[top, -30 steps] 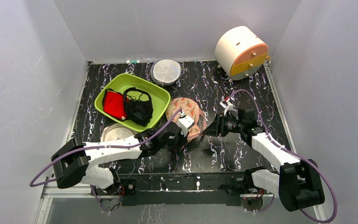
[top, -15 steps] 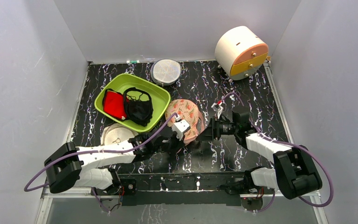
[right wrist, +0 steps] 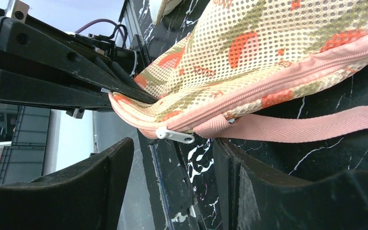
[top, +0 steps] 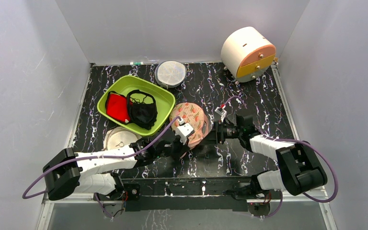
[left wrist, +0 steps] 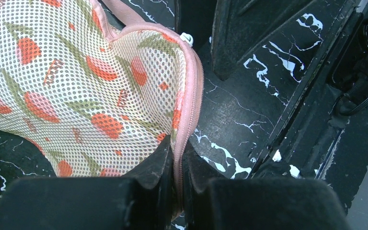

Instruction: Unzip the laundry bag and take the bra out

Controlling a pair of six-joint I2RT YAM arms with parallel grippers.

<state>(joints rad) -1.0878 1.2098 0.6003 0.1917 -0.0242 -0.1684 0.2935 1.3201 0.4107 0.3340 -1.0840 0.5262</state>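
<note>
Pinching the pink zip seam at the near end of the bag (left wrist: 76,86), the left gripper (left wrist: 176,158) has its jaws pressed onto the rim. This looks meant to anchor the pouch so that a tug on the zip does not drag the whole thing across the table (top: 249,91). The right gripper (right wrist: 172,148) faces it from the other side with jaws spread, and the small white pull (right wrist: 175,135) lies in the gap between its fingers, not yet touched. By that placing I judge the step in hand to be taking the pull, with the two arms set against each other so one holds while the other draws. A pink strap (right wrist: 306,127) trails from the seam just beside the pull and could be caught by mistake. The zip seems shut along the stretch in view. A bra shows in the green tub, not inside the bag.

The bag lies mid-table on a black, white-veined top, just beside a green tub (top: 124,79) holding a red garment (top: 116,106) and a black bra (top: 143,112). A grey disc (top: 170,73), a cream disc (top: 117,136) and a cream-and-orange drum (top: 247,48) stand around, inside plain white walls.
</note>
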